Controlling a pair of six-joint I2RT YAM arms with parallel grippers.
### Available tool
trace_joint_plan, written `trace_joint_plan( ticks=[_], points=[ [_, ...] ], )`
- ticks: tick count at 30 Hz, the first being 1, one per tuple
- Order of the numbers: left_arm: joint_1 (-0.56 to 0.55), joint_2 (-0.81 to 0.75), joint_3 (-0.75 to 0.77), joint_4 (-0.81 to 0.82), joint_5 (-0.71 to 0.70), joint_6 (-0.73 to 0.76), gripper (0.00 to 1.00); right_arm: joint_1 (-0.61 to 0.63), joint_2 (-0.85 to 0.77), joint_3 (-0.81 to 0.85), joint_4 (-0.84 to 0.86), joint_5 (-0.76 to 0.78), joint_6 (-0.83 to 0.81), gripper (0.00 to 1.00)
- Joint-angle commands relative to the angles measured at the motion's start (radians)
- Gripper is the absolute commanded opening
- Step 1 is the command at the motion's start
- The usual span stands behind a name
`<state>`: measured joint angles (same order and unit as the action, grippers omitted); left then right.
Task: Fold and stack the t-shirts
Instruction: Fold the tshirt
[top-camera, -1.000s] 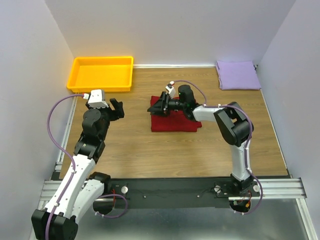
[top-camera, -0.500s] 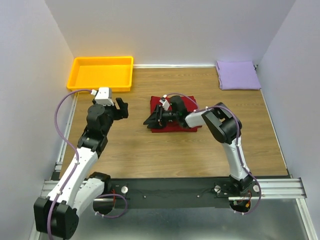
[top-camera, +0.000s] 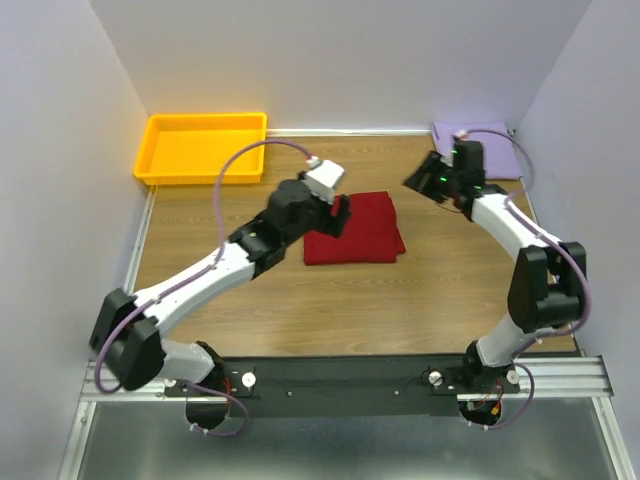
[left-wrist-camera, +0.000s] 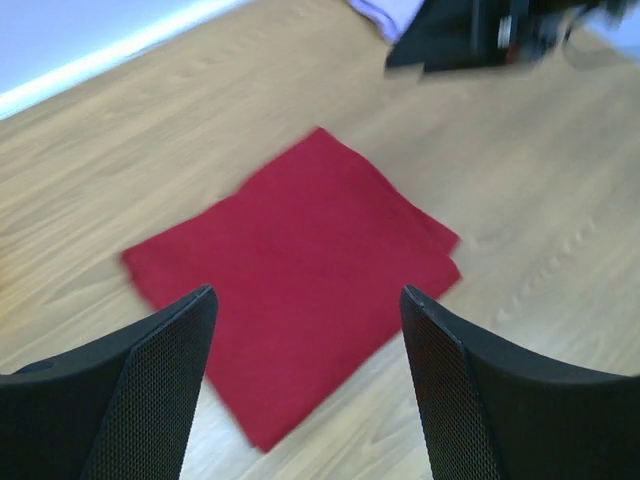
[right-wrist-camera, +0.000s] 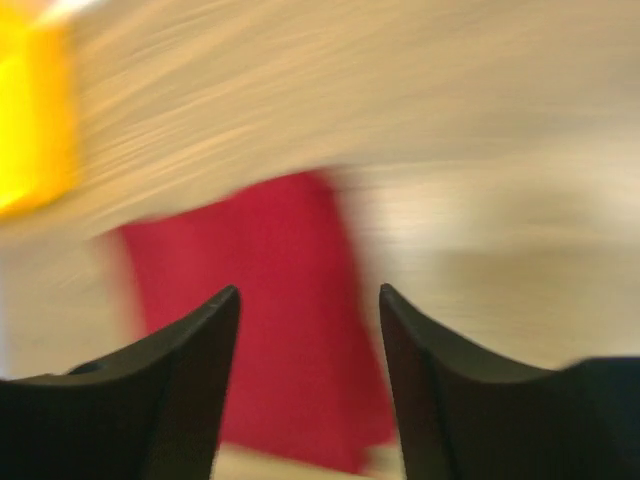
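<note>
Left gripper (top-camera: 340, 214) has swung from beside the yellow tray (top-camera: 203, 180) to the left edge of the red t-shirt (top-camera: 366, 231), jaws wide and empty, while the right gripper (top-camera: 424, 179) has left that shirt for the far right corner, fingers parted on nothing. Its wrist hides part of the lavender t-shirt (top-camera: 492, 142), and its own view is smeared. The red one lies folded flat mid-table, well apart from the lavender.

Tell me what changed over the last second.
The right gripper pulled off the red t-shirt and swung far right, beside the lavender t-shirt, jaws open and empty. The left gripper reached in, open, over the red shirt's left edge. Both shirts and the yellow tray stayed put.
</note>
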<state>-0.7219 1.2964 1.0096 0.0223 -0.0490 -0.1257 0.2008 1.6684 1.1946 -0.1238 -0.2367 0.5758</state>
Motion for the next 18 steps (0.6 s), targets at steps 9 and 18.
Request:
trace_joint_plan(
  ticks=[9, 18],
  points=[
    [-0.281, 0.570, 0.434, -0.265, -0.081, 0.227, 0.71, -0.277, -0.112, -0.187, -0.238, 0.243, -0.099, 0.88],
    [-0.335, 0.836, 0.667, -0.415, -0.104, 0.273, 0.64, -0.278, -0.075, -0.208, -0.223, 0.100, -0.082, 0.88]
  ],
)
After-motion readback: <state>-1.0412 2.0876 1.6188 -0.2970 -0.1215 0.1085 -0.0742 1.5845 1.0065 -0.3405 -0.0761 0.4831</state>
